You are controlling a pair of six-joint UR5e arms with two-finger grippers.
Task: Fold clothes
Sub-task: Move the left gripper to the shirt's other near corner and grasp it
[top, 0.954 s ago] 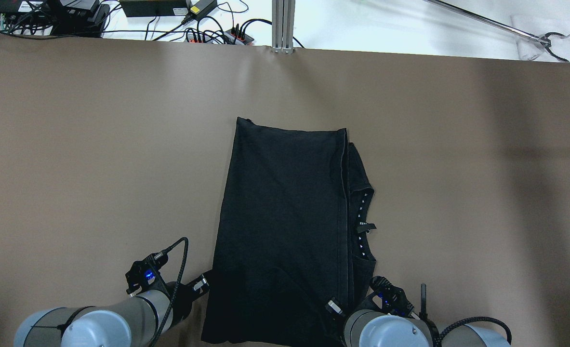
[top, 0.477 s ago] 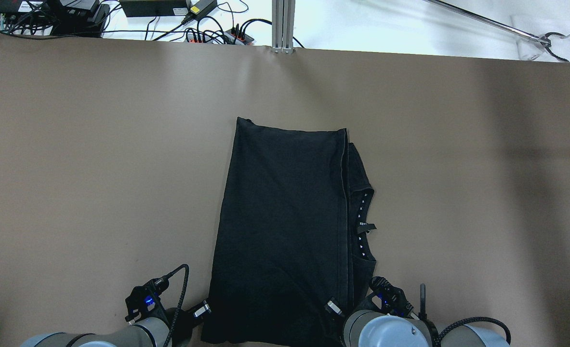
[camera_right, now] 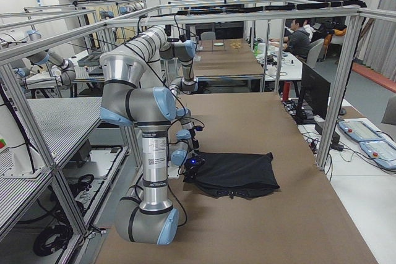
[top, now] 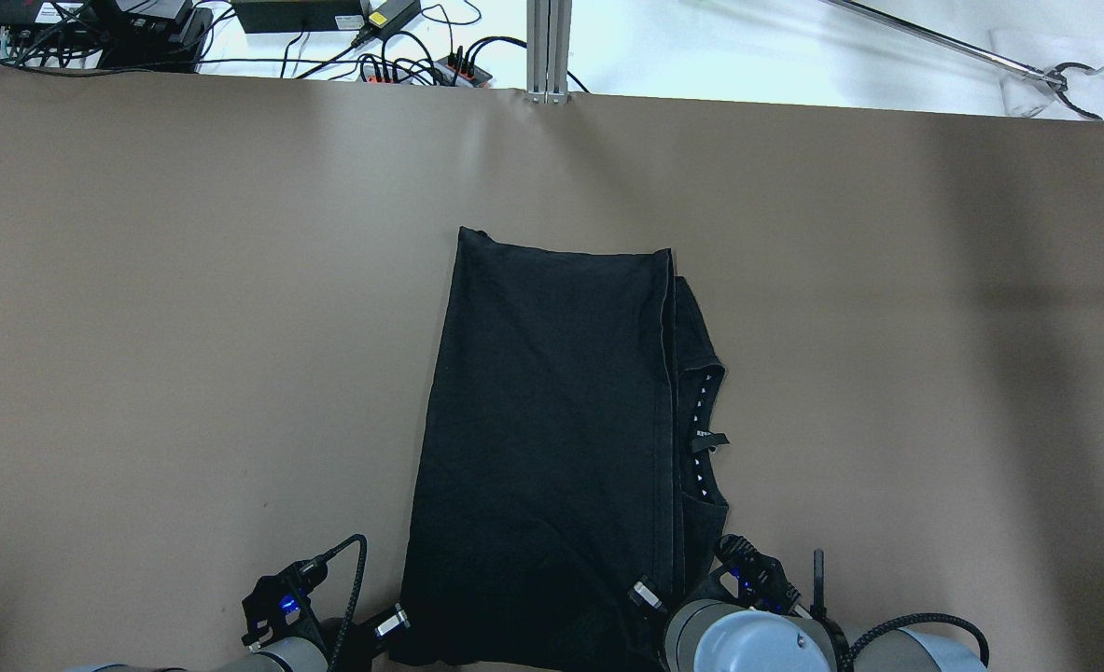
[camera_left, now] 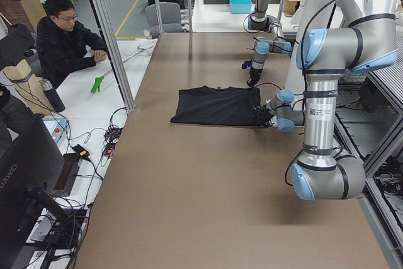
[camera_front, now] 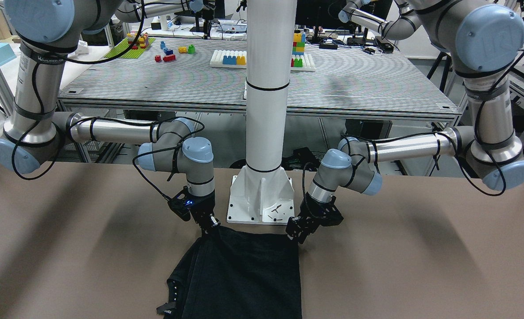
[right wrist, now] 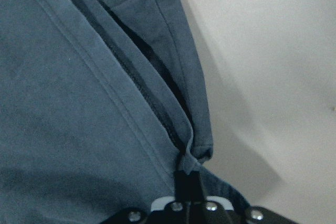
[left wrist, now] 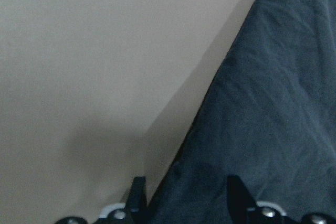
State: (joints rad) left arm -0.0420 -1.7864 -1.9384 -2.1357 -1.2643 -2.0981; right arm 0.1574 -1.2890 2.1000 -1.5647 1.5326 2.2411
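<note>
The overhead view lays out the whole of the clothes (top: pixel 552 420): a black piece folded into a long strip on the brown table (top: pixel 188 327). Its long axis runs from the robot's side straight out toward the far edge, and it is slightly narrower at the far end. A second layer with a neckline and small white marks peeks out along the strip's right side.

The front-facing view cuts off the far end but shows what the overhead hides. The near end lies just in front of the base of the white pillar (camera_front: pixel 265 110), with a pincer at each near corner.

Only the wrist cameras settle the grips. The right pincer (right wrist: pixel 186 179) is closed tight, pinching the hem at the cloth's near right corner. The left pincer (left wrist: pixel 186 198) is parted, one fingertip (left wrist: pixel 137 195) over bare table and the other over the fabric. The cloth's left edge runs between them; whether the pincer touches the cloth I cannot tell.
</note>
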